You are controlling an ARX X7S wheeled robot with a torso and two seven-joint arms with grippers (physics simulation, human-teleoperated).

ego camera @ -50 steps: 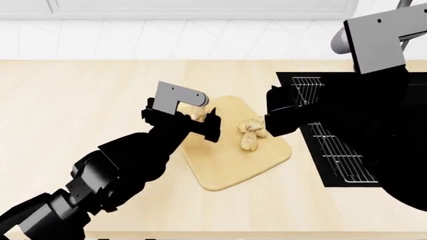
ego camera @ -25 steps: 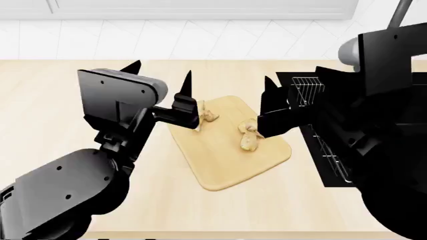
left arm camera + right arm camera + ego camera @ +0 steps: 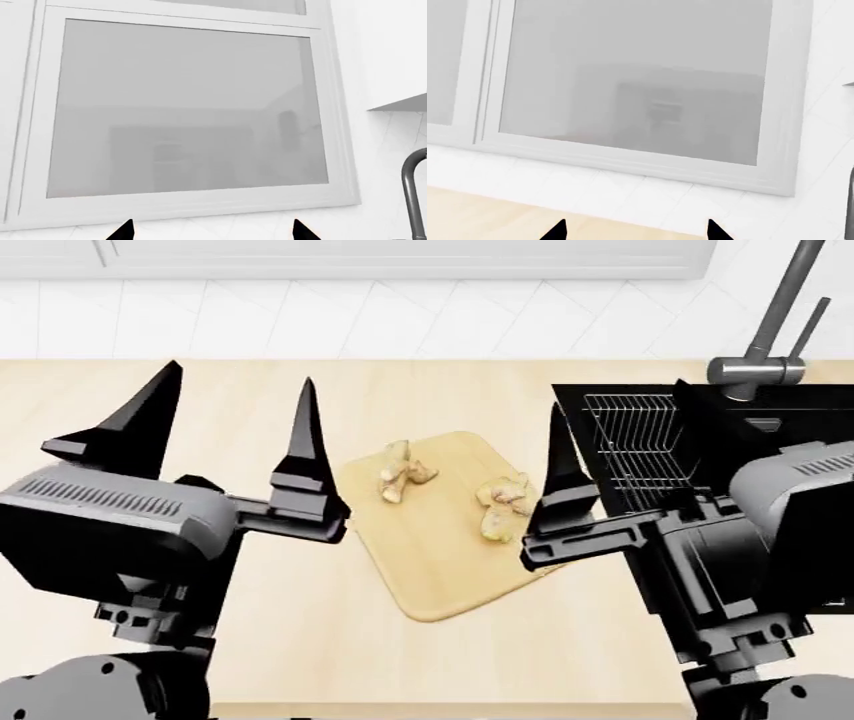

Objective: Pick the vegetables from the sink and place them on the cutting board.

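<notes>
We are holding our left end effector [image 3: 227,430] and right end effector [image 3: 621,435] spread apart and empty. Between them, both vegetables [image 3: 400,472] [image 3: 503,506] are lying on the cutting board [image 3: 454,570].

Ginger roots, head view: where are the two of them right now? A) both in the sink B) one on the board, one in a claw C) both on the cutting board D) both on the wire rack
C: both ginger roots lie on the cutting board, and neither open claw, left or right, holds anything.
</notes>
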